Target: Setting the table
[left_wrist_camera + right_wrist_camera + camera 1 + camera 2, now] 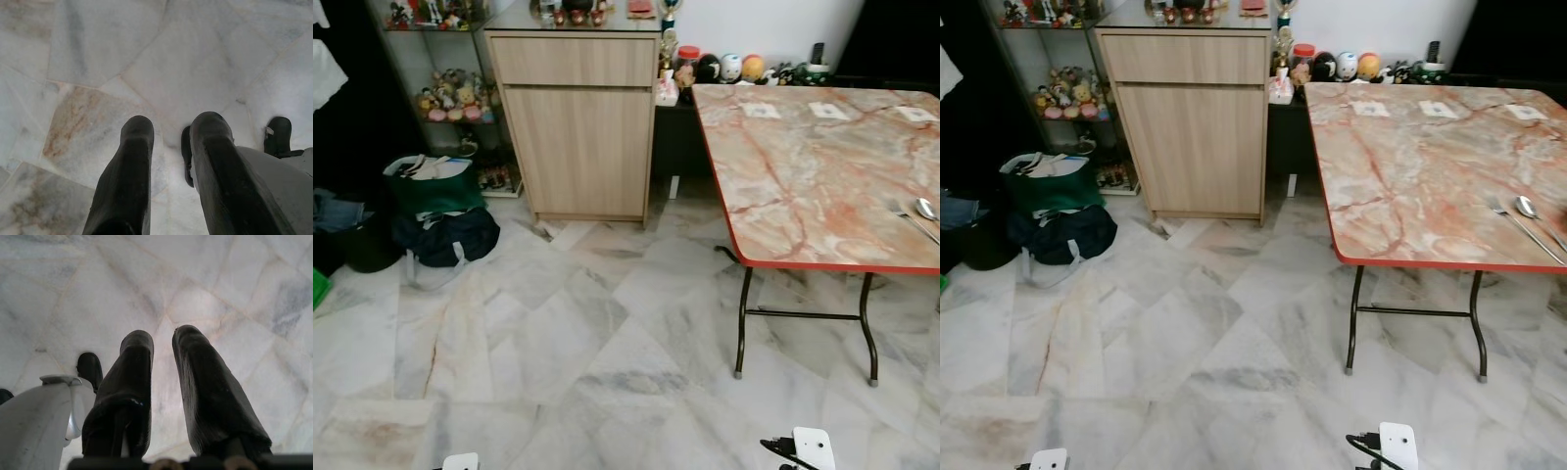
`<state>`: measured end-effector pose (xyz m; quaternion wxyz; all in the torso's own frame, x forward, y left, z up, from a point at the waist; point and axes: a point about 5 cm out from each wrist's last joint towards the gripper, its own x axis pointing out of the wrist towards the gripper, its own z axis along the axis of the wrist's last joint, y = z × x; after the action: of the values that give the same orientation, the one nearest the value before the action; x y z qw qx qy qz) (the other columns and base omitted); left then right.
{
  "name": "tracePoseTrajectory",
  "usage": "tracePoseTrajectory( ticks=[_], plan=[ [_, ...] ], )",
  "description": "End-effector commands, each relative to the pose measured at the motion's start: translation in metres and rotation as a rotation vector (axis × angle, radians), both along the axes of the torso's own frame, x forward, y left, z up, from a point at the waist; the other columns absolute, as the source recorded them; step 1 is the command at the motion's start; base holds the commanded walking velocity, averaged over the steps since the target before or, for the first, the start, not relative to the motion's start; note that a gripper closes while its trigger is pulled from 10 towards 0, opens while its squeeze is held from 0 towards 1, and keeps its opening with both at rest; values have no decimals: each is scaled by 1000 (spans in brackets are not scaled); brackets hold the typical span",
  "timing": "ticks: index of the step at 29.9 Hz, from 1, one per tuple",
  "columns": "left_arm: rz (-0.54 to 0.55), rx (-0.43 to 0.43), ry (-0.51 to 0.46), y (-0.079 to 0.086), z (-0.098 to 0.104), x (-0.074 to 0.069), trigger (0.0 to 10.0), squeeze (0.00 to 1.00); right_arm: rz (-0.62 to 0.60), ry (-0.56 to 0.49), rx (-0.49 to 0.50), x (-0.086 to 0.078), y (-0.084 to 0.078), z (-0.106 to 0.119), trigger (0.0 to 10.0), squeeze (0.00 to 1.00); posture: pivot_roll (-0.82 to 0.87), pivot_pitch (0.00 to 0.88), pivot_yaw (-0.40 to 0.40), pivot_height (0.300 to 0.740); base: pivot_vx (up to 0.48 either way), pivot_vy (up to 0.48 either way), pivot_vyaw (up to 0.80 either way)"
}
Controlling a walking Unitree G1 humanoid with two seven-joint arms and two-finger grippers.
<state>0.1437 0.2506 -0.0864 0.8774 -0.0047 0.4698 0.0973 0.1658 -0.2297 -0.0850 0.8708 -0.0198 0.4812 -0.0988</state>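
Both arms hang idle: the left pincer and right pincer point down at the marble floor, fingers slightly spread, pinching nothing, which suits a robot standing off from its work. At about two o'clock stands the tabletop, marble-patterned with a red edge, on thin dark legs. A fork and spoon lie side by side near its three o'clock edge, apparently laid as one place setting; their handles are partly cut off by the frame. Three small white items sit along its far edge, too small to identify. At twelve o'clock stands a wooden cabinet; bags rest at ten o'clock.
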Motion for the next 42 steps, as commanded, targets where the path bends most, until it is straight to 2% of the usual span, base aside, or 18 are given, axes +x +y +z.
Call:
tracePoseTrajectory(
  ticks=[1,10,19,30,35,42],
  plan=[
    [-214,4,-30,-35,8,39,10000,0,-66,-39,194,17,39,0,10000,0,-10,64,50,740,0,0,0],
    [-208,6,-24,-32,7,36,10000,0,-52,-36,188,14,43,-2,10000,0,-17,60,57,740,0,0,0],
    [-217,16,-13,-30,5,32,10000,0,-78,-54,225,12,47,-3,10000,0,-15,34,65,740,0,0,0],
    [-242,33,-28,-30,8,38,10000,0,-91,-59,229,9,37,-3,10000,0,-17,38,61,740,0,0,0],
    [-239,34,-48,-31,11,43,10000,0,-96,-63,222,10,33,-2,10000,0,-22,56,56,740,0,-328,0],
    [-237,25,-56,-33,11,45,10000,0,-113,-72,223,14,34,0,10000,0,-26,69,51,740,0,-332,-701]
  ],
)
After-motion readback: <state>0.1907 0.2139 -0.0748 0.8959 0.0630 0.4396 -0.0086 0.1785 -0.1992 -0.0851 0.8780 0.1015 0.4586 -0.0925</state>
